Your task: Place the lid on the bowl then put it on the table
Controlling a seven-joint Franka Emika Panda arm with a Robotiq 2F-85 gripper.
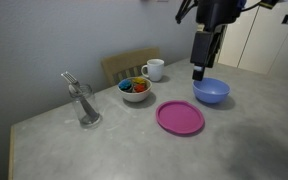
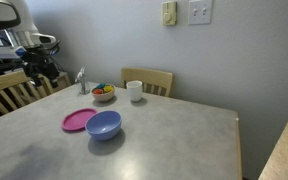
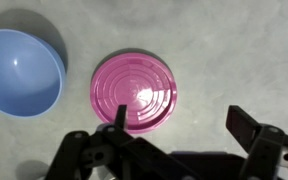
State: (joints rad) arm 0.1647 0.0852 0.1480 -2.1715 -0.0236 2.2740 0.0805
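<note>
The hand (image 3: 176, 116) is held wide open above the table (image 3: 234, 50), and nothing is gripped. The lid (image 3: 134, 95) is seen lying flat on the grey speckled surface by one finger. The bowl (image 3: 19, 70) is set just beside it, uncovered. In an exterior view, a white bowl (image 1: 135, 89) of colourful pieces, a mug (image 1: 154, 69) and a glass (image 1: 84, 105) are placed farther back, near a wooden chair (image 1: 129, 65). Switch plates (image 2: 199, 12) are mounted on the pale wall.

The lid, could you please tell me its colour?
Magenta-pink, clearest on the lid in the wrist view.
</note>
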